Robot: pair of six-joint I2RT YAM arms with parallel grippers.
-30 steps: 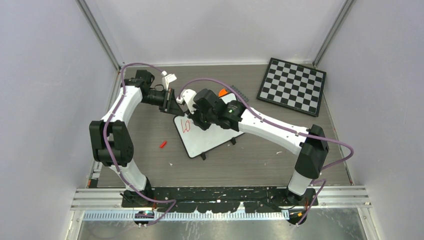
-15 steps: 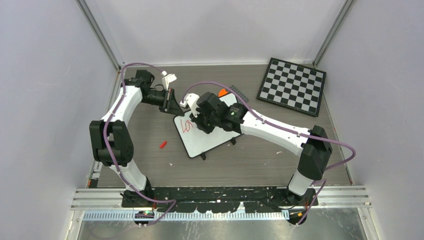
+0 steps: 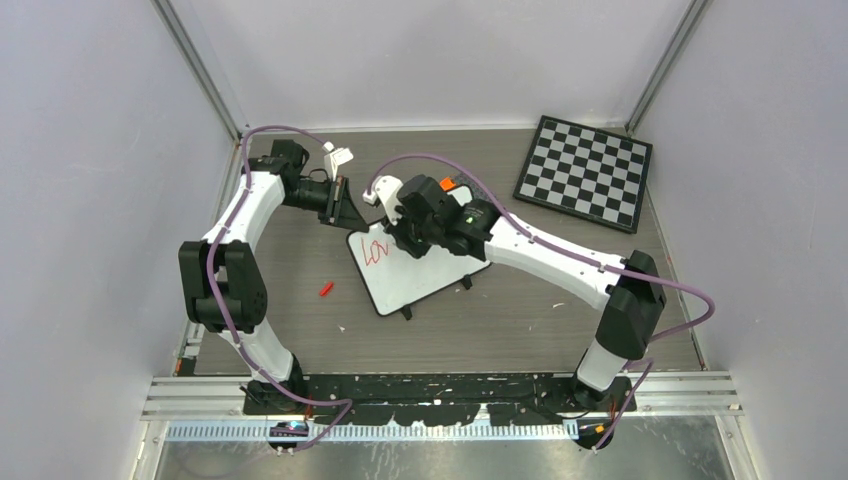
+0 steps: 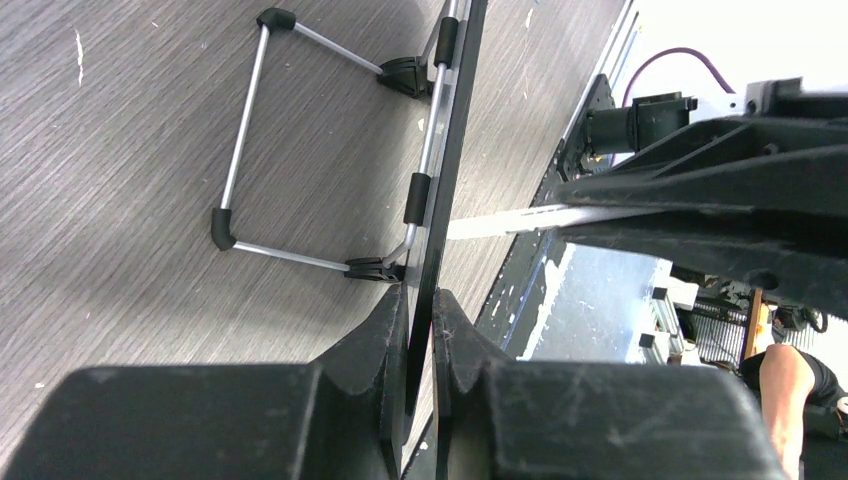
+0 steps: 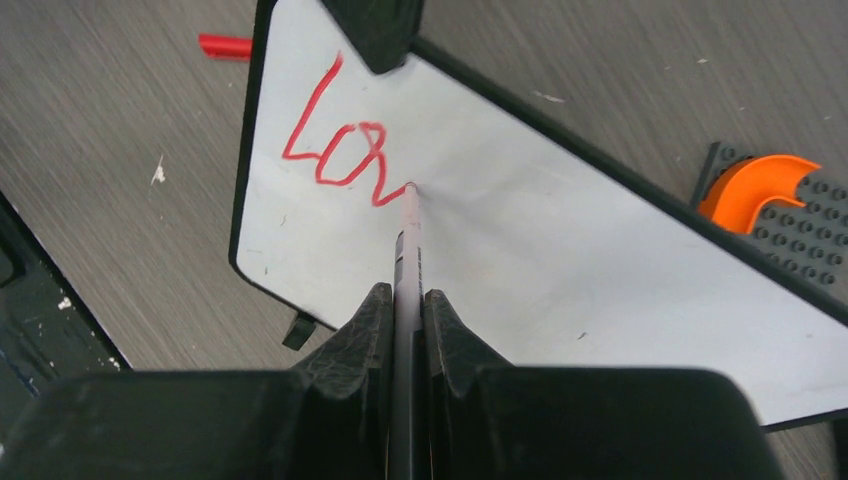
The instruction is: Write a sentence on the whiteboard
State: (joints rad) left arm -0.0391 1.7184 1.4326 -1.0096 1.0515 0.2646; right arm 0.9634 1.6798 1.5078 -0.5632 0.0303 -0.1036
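The whiteboard (image 3: 415, 272) lies tilted at mid-table, propped on a wire stand. My left gripper (image 3: 350, 207) is shut on its far-left rim; the left wrist view shows the board edge-on (image 4: 452, 130) between the left gripper's (image 4: 420, 305) jaws. My right gripper (image 5: 405, 297) is shut on a pale-barrelled marker (image 5: 410, 235), its tip touching the whiteboard (image 5: 580, 260). The sentence (image 5: 335, 145) so reads "Lo" plus a part-drawn third letter in red; it shows at the board's upper left (image 3: 374, 250). The right gripper (image 3: 408, 238) hovers over the board's top part.
A chessboard (image 3: 585, 172) lies at the back right. A red marker cap (image 3: 326, 289) (image 5: 225, 46) rests on the table left of the board. An orange curved piece (image 5: 755, 185) on a grey studded plate sits just behind the board. Walls close both sides.
The right gripper has moved rightward along the board with the marker. The red writing has grown from "Lo" to include a third stroke. The left arm stays put.
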